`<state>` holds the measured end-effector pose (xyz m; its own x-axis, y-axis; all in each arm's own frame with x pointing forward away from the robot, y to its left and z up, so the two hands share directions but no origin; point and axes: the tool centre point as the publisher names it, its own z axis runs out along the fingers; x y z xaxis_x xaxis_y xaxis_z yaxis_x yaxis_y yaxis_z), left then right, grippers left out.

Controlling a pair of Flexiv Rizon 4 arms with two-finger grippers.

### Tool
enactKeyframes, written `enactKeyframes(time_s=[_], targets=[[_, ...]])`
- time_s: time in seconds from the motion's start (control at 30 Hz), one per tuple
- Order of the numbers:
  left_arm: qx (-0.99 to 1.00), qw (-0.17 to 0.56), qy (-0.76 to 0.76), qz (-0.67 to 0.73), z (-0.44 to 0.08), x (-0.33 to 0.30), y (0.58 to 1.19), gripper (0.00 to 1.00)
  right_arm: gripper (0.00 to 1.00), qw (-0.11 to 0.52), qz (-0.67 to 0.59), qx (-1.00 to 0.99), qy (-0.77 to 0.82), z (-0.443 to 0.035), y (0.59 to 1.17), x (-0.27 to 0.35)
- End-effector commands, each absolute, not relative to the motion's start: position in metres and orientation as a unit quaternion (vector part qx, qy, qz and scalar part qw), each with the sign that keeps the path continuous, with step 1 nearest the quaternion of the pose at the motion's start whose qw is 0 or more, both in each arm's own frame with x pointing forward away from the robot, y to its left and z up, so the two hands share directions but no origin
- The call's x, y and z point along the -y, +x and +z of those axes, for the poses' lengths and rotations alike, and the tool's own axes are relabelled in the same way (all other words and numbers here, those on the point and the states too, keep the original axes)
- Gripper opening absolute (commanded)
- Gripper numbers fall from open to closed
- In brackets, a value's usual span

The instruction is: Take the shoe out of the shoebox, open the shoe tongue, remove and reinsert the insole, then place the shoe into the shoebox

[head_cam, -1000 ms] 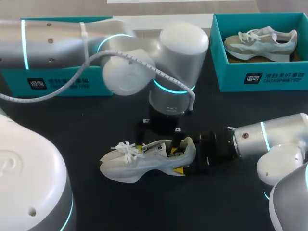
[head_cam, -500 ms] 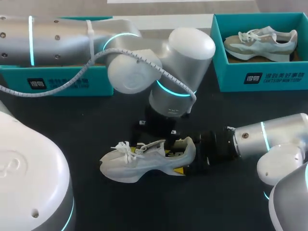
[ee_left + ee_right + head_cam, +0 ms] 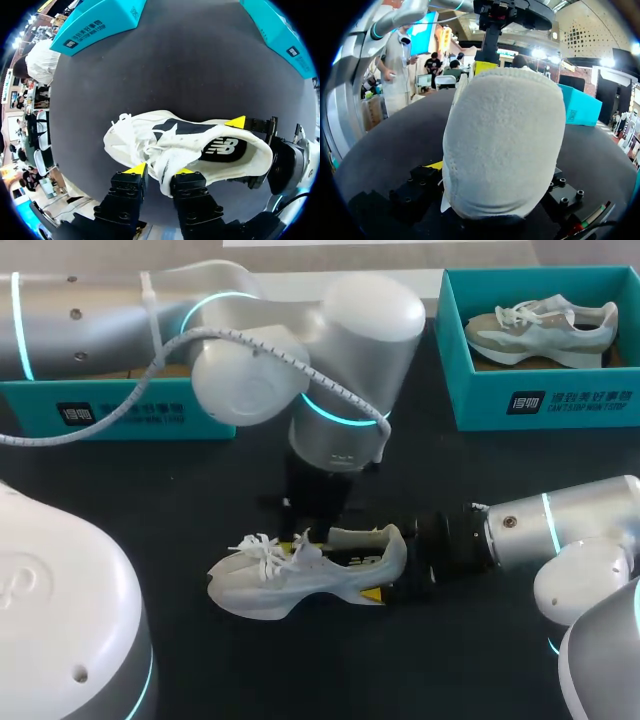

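I see the white shoe (image 3: 310, 575) sitting on the black table (image 3: 200, 490), toe pointing left, nearer to me than the teal shoebox (image 3: 120, 410) at the far left. My right gripper (image 3: 376, 568) clamps its heel from both sides. My left gripper (image 3: 160, 171) hangs above it, fingers closing around the tongue (image 3: 167, 159) beside the laces.
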<state>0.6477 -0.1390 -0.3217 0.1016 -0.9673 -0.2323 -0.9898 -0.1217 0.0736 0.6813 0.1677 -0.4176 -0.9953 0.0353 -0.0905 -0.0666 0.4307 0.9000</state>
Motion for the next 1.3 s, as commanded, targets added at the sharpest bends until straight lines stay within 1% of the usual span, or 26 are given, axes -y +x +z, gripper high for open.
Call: enactKeyframes(time_s=[0.03,0.3,0.63,0.87,1.0,1.03,1.1,1.13,1.17,1.2,1.23,1.27,1.3], targets=[[-0.649,0.042,-0.753,0.1,-0.317,0.129,0.64,0.0,0.0,0.048,0.532,-0.846,-0.009,-0.421,0.683,-0.168],[-0.629,0.039,-0.771,0.098,-0.317,0.107,0.635,0.0,0.0,0.048,0.532,-0.846,-0.009,-0.421,0.683,-0.168],[-0.585,0.051,-0.801,0.116,-0.332,0.072,0.641,0.0,0.0,0.048,0.532,-0.846,-0.009,-0.421,0.683,-0.168],[-0.568,0.051,-0.81,0.14,-0.358,0.058,0.643,0.0,0.0,0.048,0.532,-0.846,-0.009,-0.421,0.683,-0.168],[-0.561,0.047,-0.812,0.154,-0.371,0.053,0.643,0.35,0.0,0.048,0.532,-0.846,-0.009,-0.421,0.683,-0.168],[-0.56,0.047,-0.813,0.154,-0.373,0.052,0.643,0.4,0.0,0.048,0.532,-0.846,-0.009,-0.421,0.683,-0.168],[-0.554,0.04,-0.816,0.16,-0.378,0.049,0.643,0.4,0.0,0.048,0.532,-0.846,-0.009,-0.421,0.683,-0.168],[-0.551,0.038,-0.818,0.162,-0.381,0.047,0.643,0.44,0.0,0.048,0.532,-0.846,-0.009,-0.421,0.683,-0.168],[-0.549,0.037,-0.819,0.164,-0.382,0.045,0.643,0.5,0.0,0.048,0.532,-0.846,-0.009,-0.421,0.683,-0.168],[-0.547,0.037,-0.82,0.165,-0.382,0.044,0.642,0.69,0.0,0.048,0.532,-0.846,-0.009,-0.421,0.683,-0.168],[-0.546,0.036,-0.821,0.165,-0.382,0.043,0.642,0.82,0.0,0.048,0.532,-0.846,-0.009,-0.421,0.683,-0.168],[-0.544,0.035,-0.822,0.165,-0.379,0.041,0.64,0.94,0.0,0.048,0.532,-0.846,-0.009,-0.421,0.683,-0.168],[-0.543,0.035,-0.823,0.164,-0.377,0.039,0.64,1.0,0.0,0.048,0.532,-0.846,-0.009,-0.421,0.683,-0.168]])
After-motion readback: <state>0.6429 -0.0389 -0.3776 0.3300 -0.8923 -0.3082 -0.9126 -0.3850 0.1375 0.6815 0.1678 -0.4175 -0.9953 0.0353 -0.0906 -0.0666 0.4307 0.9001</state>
